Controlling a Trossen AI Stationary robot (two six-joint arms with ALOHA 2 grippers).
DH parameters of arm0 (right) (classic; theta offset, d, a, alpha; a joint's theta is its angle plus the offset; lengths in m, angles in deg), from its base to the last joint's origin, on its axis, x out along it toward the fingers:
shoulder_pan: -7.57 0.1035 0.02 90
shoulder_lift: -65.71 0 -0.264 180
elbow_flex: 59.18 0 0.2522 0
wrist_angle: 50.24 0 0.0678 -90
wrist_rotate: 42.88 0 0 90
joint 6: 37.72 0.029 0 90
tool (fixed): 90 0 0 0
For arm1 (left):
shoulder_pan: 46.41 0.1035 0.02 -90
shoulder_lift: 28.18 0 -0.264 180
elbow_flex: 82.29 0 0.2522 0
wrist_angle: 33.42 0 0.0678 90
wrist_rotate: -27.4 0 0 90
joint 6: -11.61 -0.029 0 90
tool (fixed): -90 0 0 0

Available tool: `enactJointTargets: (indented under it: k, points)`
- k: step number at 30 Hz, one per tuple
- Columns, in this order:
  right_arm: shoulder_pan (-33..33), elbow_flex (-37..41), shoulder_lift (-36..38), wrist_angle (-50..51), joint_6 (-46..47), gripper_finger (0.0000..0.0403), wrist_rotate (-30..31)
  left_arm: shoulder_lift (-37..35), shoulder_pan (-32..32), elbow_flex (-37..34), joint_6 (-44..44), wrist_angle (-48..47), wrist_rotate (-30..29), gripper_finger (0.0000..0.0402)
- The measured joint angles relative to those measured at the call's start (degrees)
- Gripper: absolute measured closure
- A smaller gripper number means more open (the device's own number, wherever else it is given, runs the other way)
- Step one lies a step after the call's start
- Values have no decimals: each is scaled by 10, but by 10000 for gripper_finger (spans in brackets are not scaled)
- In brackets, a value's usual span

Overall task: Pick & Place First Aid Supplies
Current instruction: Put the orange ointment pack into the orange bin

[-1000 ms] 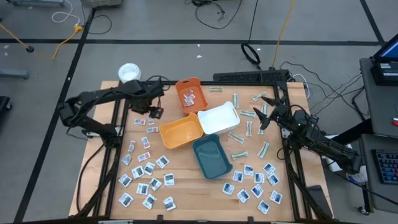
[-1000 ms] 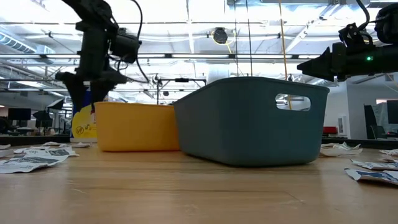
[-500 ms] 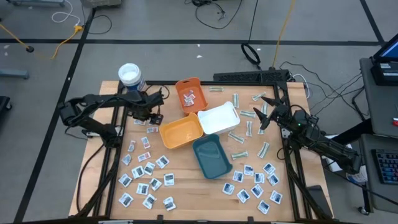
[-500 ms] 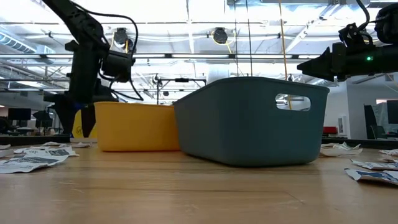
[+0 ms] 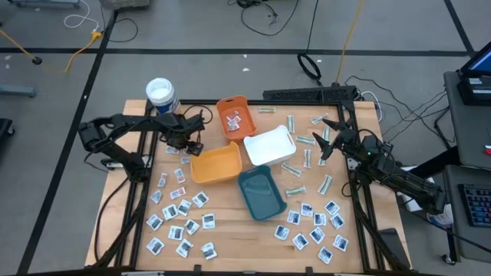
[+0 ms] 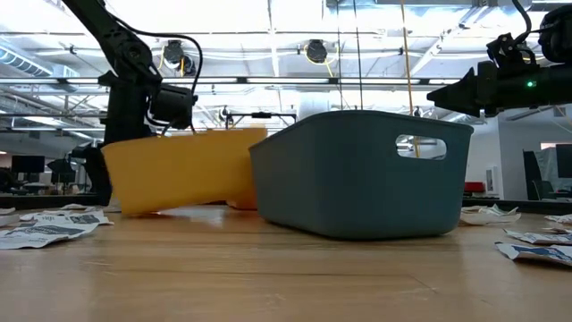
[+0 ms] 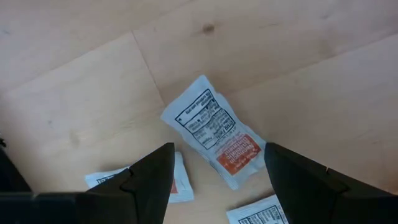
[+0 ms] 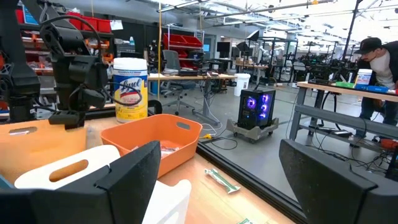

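Four trays crowd the middle of my bench: a yellow tray, a white tray, a teal tray and an orange tray toward the far edge. I see the yellow tray tilted in the low view, one end off the wood and leaning at the teal one. My left pincer sits low just beside the yellow tray's left end, fingers spread wide over a white sachet with reddish print lying flat on the wood, gripping nothing. Square sachets litter the near left corner and more sachets the near right, with plenty of bare wood between them. My right pincer hangs wide and empty above the pale strips by the right edge, clear of the trays.
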Motion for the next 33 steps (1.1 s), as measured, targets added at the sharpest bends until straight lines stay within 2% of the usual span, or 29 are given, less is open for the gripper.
enactJointTargets:
  k: [5,8,12,19,25,33]
  points:
    - [0,0,0,0,0,80,0,0,0,0,0,-1,7,146]
    - [0,0,0,0,0,80,0,0,0,0,1,-1,20,166]
    - [0,0,0,0,0,80,0,0,0,0,11,0,31,231]
    - [0,0,0,0,0,80,0,1,0,-1,6,-2,52,384]
    - [0,0,0,0,0,80,0,0,-1,23,-16,-45,42,397]
    - [0,0,0,0,0,80,0,-4,0,118,-70,-123,10,398]
